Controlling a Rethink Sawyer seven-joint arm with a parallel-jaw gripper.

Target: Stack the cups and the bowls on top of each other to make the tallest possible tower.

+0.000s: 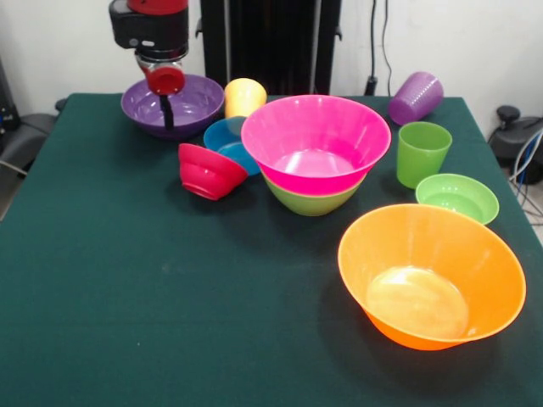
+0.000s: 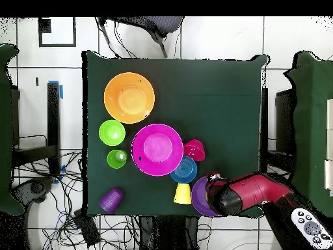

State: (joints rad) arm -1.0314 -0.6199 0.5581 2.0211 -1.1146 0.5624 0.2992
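Observation:
The tower is a large pink bowl (image 1: 316, 140) nested in a medium green bowl (image 1: 310, 201) at mid-table; the pink bowl also shows in the overhead view (image 2: 157, 149). My gripper (image 1: 167, 117) hangs over the medium purple bowl (image 1: 191, 106) at the far left, reaching into it. A yellow-orange cup (image 1: 244, 96), a tilted blue bowl (image 1: 227, 142) and a tilted red bowl (image 1: 208, 171) lie between that bowl and the tower. A purple cup (image 1: 416, 97) lies on its side at the far right. A green cup (image 1: 422, 153) stands upright by a light green bowl (image 1: 457, 197). A large orange bowl (image 1: 431, 275) sits near right.
The dark green table (image 1: 127, 297) ends close behind the purple bowl and purple cup. The arm (image 2: 250, 190) covers most of the purple bowl in the overhead view. Cables lie on the floor beyond the table's edges. A grey-and-white button panel is built into the arm.

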